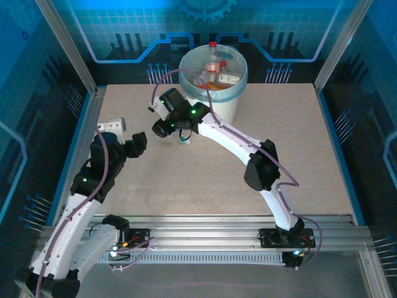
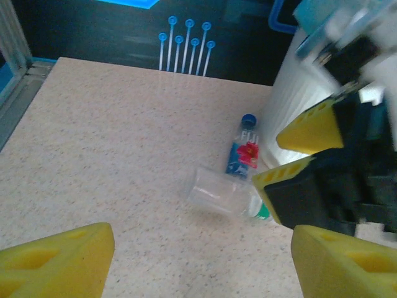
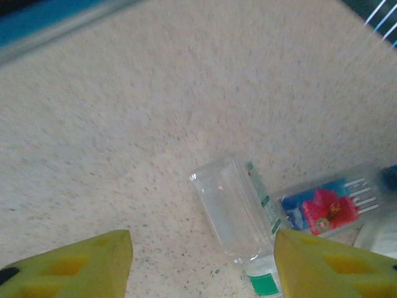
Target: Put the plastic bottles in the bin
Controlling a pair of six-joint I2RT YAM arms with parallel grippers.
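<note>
Left claw: yellow pads wide apart with nothing between them; it hangs low over the table, facing the two loose bottles.
Right claw: jaws apart and empty, poised over the clear bottle; from the left wrist it sits right at that bottle's capped end.
Loose bottles: the clear bottle lies on its side; the blue-capped bottle lies just beside it, close to the wall of the bin.
Bin: at the table's far edge, with several bottles inside.
Risk, collision: both claws crowd one small patch, so closing in together could knock pads.
Risk, rolling: a round, slick bottle may roll away under an off-centre pinch.
Risk, neighbour: the pinch may shove the blue-capped bottle or catch the bin wall.
</note>
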